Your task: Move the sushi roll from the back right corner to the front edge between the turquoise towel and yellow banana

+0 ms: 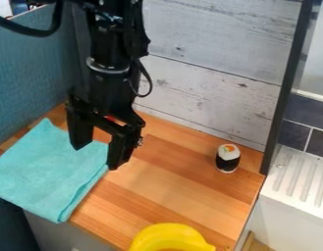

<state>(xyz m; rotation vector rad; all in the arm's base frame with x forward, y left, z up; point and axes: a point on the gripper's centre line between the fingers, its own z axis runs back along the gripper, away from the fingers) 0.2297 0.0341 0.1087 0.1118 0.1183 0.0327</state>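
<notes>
Camera view: a folded turquoise cloth (49,171) lies flat at the left of the wooden counter (183,181), one corner directed toward the top of the view, another toward the bottom; its long axis cannot be determined. The black gripper (94,157) hangs over its upper right part, fingers wide apart; contact is indeterminable. Farther right, a toy sushi roll (228,159) stands upright near the whitewashed plank wall (209,83). A yellow object (165,231), partly cropped, occupies the near edge.
</notes>
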